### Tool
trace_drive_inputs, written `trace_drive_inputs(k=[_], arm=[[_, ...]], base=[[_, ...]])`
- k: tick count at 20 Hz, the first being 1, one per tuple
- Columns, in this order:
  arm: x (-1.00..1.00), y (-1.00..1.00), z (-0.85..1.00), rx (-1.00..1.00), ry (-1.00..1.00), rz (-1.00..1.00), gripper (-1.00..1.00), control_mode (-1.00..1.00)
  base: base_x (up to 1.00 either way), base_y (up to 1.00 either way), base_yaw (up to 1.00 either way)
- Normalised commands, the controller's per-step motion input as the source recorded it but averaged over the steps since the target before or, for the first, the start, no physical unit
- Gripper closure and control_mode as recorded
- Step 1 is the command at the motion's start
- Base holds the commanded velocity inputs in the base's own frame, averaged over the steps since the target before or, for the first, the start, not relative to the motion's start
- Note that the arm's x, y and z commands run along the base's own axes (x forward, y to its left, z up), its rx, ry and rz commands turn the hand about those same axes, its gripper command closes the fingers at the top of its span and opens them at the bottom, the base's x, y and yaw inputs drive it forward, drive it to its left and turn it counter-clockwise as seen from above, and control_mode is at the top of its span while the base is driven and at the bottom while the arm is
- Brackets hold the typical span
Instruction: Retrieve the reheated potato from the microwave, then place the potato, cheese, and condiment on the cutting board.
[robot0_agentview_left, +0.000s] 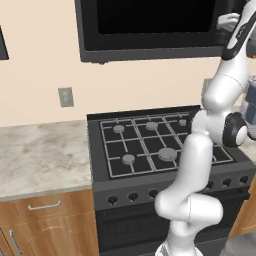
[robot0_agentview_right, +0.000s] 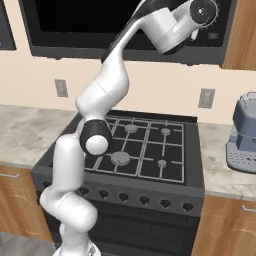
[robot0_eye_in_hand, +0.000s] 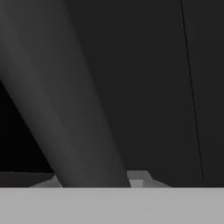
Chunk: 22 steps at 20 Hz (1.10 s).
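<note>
The black microwave (robot0_agentview_left: 150, 30) (robot0_agentview_right: 75, 25) hangs above the stove, and its dark glass door looks closed. My arm reaches up to the microwave's right side, where the hand (robot0_agentview_left: 227, 21) (robot0_agentview_right: 200, 11) sits against the control panel end. In the hand view a thick dark-grey door handle (robot0_eye_in_hand: 65, 109) slants across the dark door (robot0_eye_in_hand: 153, 87). My gripper (robot0_eye_in_hand: 94, 180) has a pale fingertip pressed to each side of that handle. The potato, the cheese, the condiment and the cutting board are out of view.
A black gas stove (robot0_agentview_left: 150, 142) (robot0_agentview_right: 140, 145) stands under the microwave. A marble counter (robot0_agentview_left: 40, 155) runs to its left over wooden drawers. A grey coffee machine (robot0_agentview_right: 243, 132) sits on the counter to the right. Wall outlets (robot0_agentview_left: 65, 97) (robot0_agentview_right: 206, 98) flank the stove.
</note>
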Motion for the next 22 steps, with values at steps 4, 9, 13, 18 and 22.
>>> trace_drive_inputs(k=[4,9,13,18,22], arm=[[-0.24,0.54,-0.14,-0.04,-0.20,-0.01,1.00,-1.00],[-0.60,0.54,-0.05,-0.07,-0.16,-0.12,1.00,-1.00],[-0.85,0.41,-0.11,-0.08,-0.14,-0.21,1.00,-1.00],[-0.88,0.45,-0.39,-0.09,-0.22,-0.21,1.00,-1.00],[-0.81,0.50,-0.38,-0.01,-0.31,-0.22,1.00,-1.00]], base=[[0.00,0.00,0.00],[0.00,0.00,0.00],[0.00,0.00,0.00],[0.00,0.00,0.00],[0.00,0.00,0.00]])
